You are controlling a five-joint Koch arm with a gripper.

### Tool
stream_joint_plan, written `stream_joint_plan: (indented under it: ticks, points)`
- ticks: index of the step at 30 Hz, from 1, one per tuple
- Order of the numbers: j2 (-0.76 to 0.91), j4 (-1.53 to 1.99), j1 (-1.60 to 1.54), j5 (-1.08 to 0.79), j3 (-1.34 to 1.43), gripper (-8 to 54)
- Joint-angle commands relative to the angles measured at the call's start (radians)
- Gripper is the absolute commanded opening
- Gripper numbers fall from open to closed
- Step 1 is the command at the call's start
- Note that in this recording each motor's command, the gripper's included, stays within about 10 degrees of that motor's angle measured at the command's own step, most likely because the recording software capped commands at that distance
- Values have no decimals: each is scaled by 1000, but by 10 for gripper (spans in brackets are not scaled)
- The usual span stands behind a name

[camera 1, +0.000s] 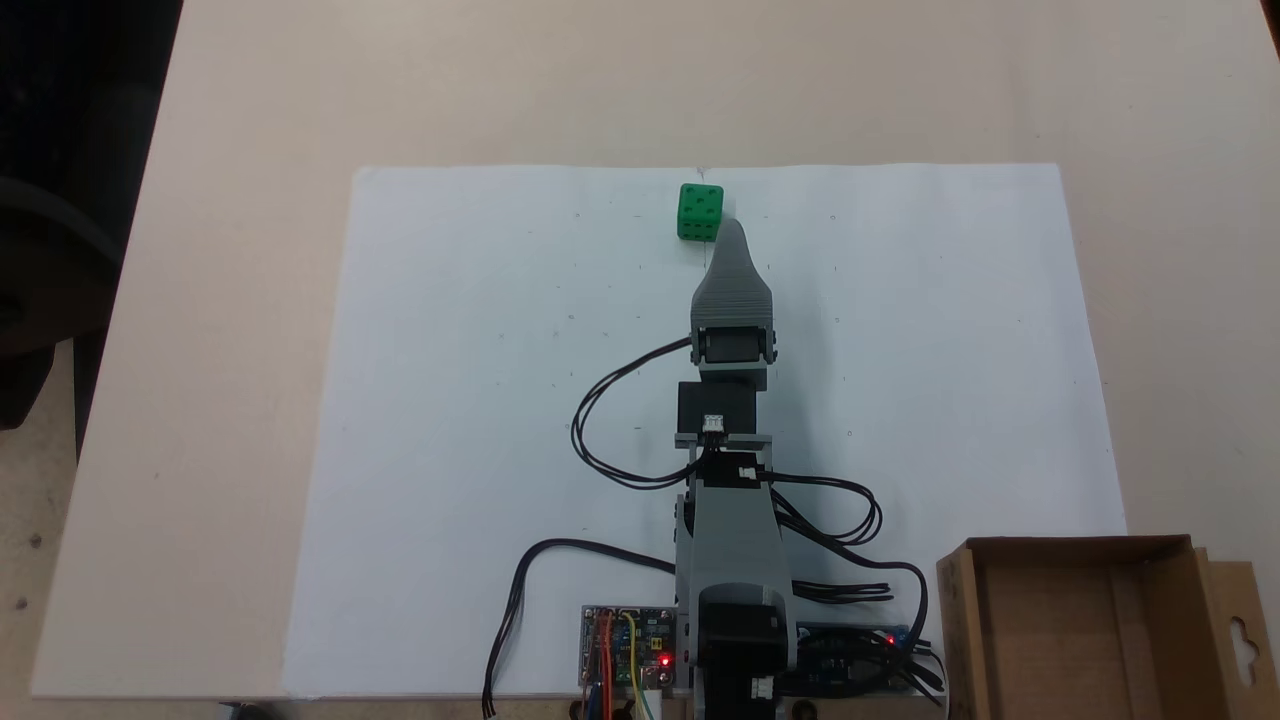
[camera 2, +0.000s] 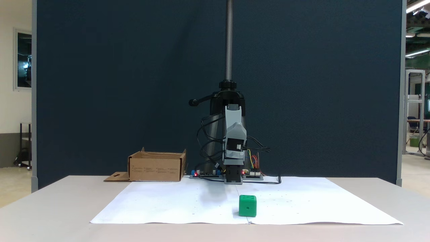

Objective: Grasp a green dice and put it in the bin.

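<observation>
White sheet (camera 1: 450, 400), green dice (camera 1: 700, 212) five-up.

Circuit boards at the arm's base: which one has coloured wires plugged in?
The left circuit board in the top-down fixed view: orange, yellow and blue wires rise from it. The right blue board carries black cables.

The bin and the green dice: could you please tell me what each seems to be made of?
The bin looks like brown corrugated cardboard, matte, with folded flaps and a hang-hole cutout. The green dice seems to be hard plastic, possibly printed: uniform bright green, sharp edges, dark recessed pips.
</observation>
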Motion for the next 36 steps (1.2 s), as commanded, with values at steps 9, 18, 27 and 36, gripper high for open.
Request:
stream_joint_plan:
  ticks: [9, 18, 27, 36]
  points:
    - [110, 15, 2, 25, 64, 439]
    - [110, 15, 0, 25, 64, 438]
    - [110, 15, 0, 21, 64, 431]
    - [110, 17, 2, 20, 64, 431]
